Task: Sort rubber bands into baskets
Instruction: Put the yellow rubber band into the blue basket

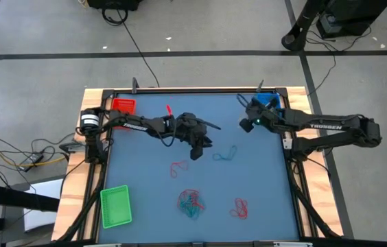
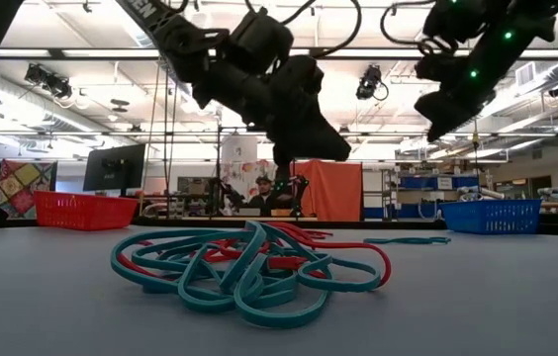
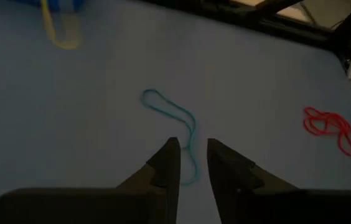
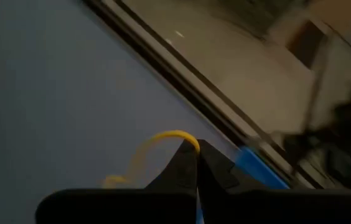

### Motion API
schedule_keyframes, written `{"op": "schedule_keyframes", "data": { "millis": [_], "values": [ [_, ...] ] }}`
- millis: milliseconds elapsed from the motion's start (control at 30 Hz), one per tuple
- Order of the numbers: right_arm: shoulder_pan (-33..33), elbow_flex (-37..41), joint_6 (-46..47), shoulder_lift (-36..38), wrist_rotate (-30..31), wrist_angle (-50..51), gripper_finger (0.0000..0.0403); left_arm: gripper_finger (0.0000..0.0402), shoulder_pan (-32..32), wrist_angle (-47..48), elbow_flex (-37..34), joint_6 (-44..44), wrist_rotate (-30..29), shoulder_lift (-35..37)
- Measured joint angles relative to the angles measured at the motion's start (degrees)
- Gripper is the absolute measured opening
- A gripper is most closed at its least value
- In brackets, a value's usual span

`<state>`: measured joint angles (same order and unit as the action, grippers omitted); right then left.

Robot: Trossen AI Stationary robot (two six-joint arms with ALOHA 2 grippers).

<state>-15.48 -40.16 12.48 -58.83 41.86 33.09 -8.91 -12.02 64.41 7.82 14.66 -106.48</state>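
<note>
A: Nearest the low camera, what?
B: Teal-and-red pile (image 2: 249, 272), high view's 6 o'clock. Midtable, left gripper (image 3: 192, 163) part-open, empty, over a teal band (image 3: 174, 127).
A: Relation?
B: Band runs out dead ahead, 12 o'clock off the fingers, its tail between the tips. Left arm's nearest.
A: Right gripper (image 4: 198, 163)?
B: Closed on a yellow band (image 4: 157, 144), by the blue basket (image 1: 269, 101) at 1 o'clock. Only its wrist view shows that pinch.

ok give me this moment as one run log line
left gripper: open above teal rubber band | right gripper: shut on yellow rubber band by blue basket | mixed band pile: on table
</note>
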Motion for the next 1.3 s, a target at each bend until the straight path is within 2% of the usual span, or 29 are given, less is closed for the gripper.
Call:
{"op": "schedule_keyframes", "data": {
  "millis": [167, 333, 500, 700, 833, 1067, 1200, 1300],
  "values": [
    [-5.7, -0.8, -0.2, 0.0, 4.4, 5.4, 0.0005, 0.0085, 0.0, -1.9, -3.4, 0.8, 0.0, 0.0],
    [-12.1, -0.8, -4.9, 0.0, 8.3, 5.5, 0.0005, 0.0085, 0.0, -6.9, -6.8, 3.3, 0.0, 0.0],
    [-18.1, -0.8, -6.4, 0.0, 9.3, 5.6, 0.0005, 0.0085, 0.2, -10.3, -9.5, 6.1, 0.3, 0.0],
    [-22.3, -0.8, -5.6, 0.0, 5.9, 5.8, 0.0005, 0.0085, 0.7, -10.9, -11.0, 7.5, 0.9, 0.0],
    [-23.6, -0.8, -4.0, 0.0, 6.8, 7.3, 0.0005, 0.0085, 0.7, -11.0, -11.1, 7.8, 3.6, 0.0],
    [-26.6, -0.8, -1.7, -1.9, 1.5, 13.1, 0.0006, 0.0085, -0.6, -10.6, -11.1, 7.5, 4.1, 0.4],
    [-27.2, -0.8, -2.0, -4.3, 2.1, 14.5, 0.0008, 0.0085, -2.0, -9.6, -11.1, 9.5, 3.5, 2.9],
    [-27.3, -0.8, -3.3, -5.8, -1.5, 14.3, 0.0011, 0.0085, -2.4, -5.7, -11.1, 9.4, 2.8, 5.7]
  ]
}}
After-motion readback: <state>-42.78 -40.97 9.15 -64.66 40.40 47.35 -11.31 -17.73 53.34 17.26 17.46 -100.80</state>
